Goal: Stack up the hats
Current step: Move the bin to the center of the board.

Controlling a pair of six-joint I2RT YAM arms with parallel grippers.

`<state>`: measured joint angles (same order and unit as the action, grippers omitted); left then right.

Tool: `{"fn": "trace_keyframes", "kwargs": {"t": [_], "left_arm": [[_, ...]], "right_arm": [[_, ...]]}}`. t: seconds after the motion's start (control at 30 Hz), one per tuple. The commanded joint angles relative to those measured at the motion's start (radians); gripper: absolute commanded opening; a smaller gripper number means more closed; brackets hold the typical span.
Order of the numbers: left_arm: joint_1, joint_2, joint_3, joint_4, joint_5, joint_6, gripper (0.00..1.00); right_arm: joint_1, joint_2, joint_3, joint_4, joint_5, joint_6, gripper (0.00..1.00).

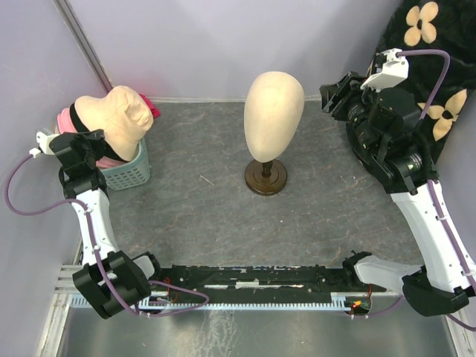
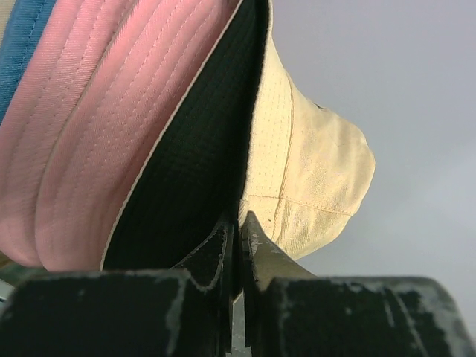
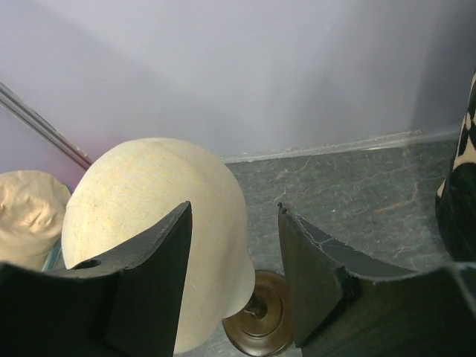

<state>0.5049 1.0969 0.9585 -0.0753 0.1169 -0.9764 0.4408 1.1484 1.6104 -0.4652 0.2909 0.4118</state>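
Hats (image 1: 111,119) sit bunched in one basket (image 1: 132,175) straight ahead of the left gripper (image 2: 239,229), which is clenched on a brim edge where the beige hat (image 2: 312,171) meets its black underside (image 2: 193,171). Stacking looks barely begun. One mannequin head (image 3: 149,223) stands bare just ahead of the right gripper (image 3: 234,216), which is released and empty. I count three hats: one beige hat, one pink hat (image 2: 97,134) and one blue hat (image 2: 18,52).

**White arms, black joints, purple cables**

Left arm (image 1: 93,223) and right arm (image 1: 439,230) had white shells, black joints and bases. A purple cable (image 1: 8,192) ran along each. The right gripper (image 3: 233,208) had black wedge fingers (image 3: 152,282), scuffed pale at edges.
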Motion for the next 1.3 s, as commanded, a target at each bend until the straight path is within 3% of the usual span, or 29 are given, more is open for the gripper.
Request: {"fn": "trace_keyframes", "kwargs": {"t": [0.0,0.2,0.37,0.57,0.8,1.27], "left_arm": [[0.009,-0.034,0.000,0.053,0.006,-0.007,0.03],[0.009,-0.053,-0.014,0.093,-0.011,-0.038,0.03],[0.010,-0.066,-0.047,0.150,-0.006,-0.093,0.03],[0.010,-0.080,-0.084,0.214,-0.008,-0.170,0.03],[0.009,-0.065,-0.055,0.268,0.040,-0.162,0.03],[0.009,-0.119,-0.073,0.337,0.028,-0.217,0.03]], "right_arm": [[0.009,-0.009,0.044,0.014,-0.010,-0.036,0.58],[0.030,0.035,0.135,0.013,-0.008,-0.135,0.57],[0.071,0.177,0.369,-0.035,-0.125,-0.167,0.59],[0.214,0.429,0.741,-0.146,-0.173,-0.216,0.61],[0.460,0.665,1.013,-0.195,-0.137,-0.309,0.62],[0.667,0.756,0.881,-0.083,-0.104,-0.336,0.63]]}}
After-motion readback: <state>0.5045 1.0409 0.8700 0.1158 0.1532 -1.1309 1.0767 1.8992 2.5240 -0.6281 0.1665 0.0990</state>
